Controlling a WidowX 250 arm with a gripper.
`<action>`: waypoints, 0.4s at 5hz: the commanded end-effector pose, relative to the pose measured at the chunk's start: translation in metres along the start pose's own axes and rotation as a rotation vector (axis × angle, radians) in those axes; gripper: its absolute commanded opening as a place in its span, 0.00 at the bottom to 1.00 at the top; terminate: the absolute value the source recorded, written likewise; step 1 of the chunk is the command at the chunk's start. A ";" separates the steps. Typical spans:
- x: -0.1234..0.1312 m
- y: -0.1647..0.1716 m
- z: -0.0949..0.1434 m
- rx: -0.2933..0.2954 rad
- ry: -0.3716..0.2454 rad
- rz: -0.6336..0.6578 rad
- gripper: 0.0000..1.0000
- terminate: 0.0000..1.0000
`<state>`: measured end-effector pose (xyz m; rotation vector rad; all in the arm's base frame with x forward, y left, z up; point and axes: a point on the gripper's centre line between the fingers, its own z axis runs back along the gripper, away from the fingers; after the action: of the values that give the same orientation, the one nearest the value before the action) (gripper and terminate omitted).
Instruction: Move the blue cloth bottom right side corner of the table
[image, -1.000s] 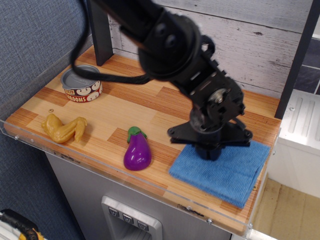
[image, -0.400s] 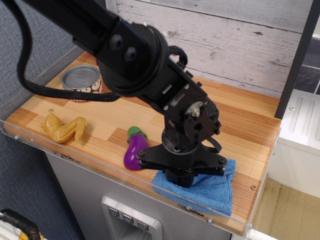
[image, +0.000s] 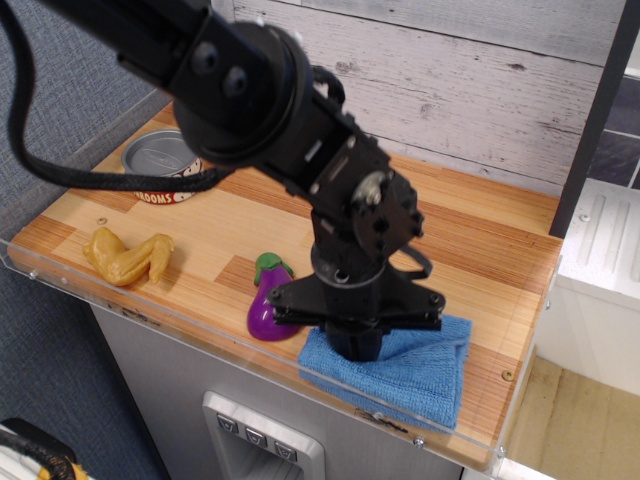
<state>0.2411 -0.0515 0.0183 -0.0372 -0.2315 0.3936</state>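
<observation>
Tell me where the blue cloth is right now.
The blue cloth lies at the table's front edge, right of centre in the camera view, just right of the purple eggplant, with the pincer on its left part.

one cam, high front, facing table (image: 300, 215)

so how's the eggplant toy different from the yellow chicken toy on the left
The eggplant toy is glossy purple with a green cap; the chicken toy is dull yellow all over. The eggplant is a smooth, rounded teardrop, while the chicken is lumpy and bent. The eggplant lies mid-table right beside the gripper and blue cloth; the chicken lies alone near the left end. Both are small toy foods resting near the table's front edge.
</observation>
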 end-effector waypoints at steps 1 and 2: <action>0.027 -0.022 0.003 -0.052 -0.055 -0.014 0.00 0.00; 0.038 -0.031 0.001 -0.044 -0.061 -0.013 0.00 0.00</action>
<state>0.2808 -0.0621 0.0205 -0.0475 -0.2667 0.3878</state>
